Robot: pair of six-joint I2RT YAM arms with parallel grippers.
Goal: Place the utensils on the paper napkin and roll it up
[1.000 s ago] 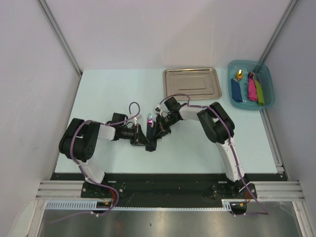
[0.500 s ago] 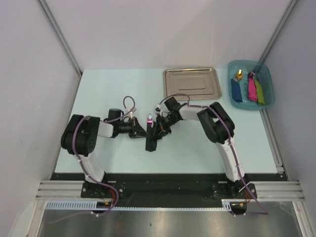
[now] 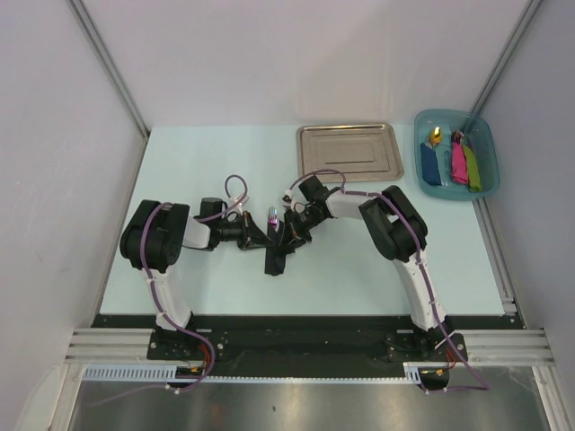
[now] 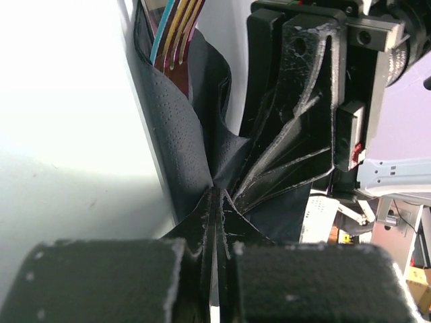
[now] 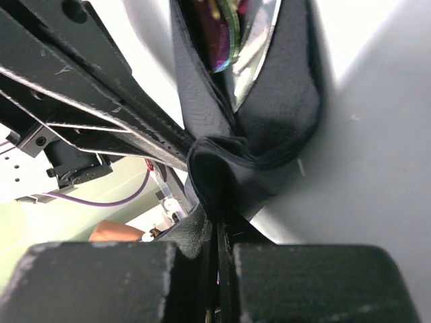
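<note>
The black paper napkin (image 3: 276, 254) is rolled into a narrow bundle at the table's middle, between my two grippers. The utensils (image 3: 272, 215) stick out of its far end as a purplish tip. In the left wrist view the fork's iridescent tines (image 4: 176, 27) lie inside the napkin fold (image 4: 178, 134). In the right wrist view the shiny utensil ends (image 5: 232, 33) show inside the napkin wrap (image 5: 269, 134). My left gripper (image 3: 258, 238) is shut on the napkin (image 4: 217, 202) from the left. My right gripper (image 3: 289, 235) is shut on the napkin's bunched fold (image 5: 215, 202) from the right.
A shiny steel tray (image 3: 349, 151) lies at the back centre. A teal bin (image 3: 486, 144) at the back right holds blue, pink and green items. Both arms meet at the table's middle, fingers close together.
My left arm's elbow has swung to the right and its wrist has turned, and the napkin bundle's near end shifted slightly. The right arm has hardly moved.
</note>
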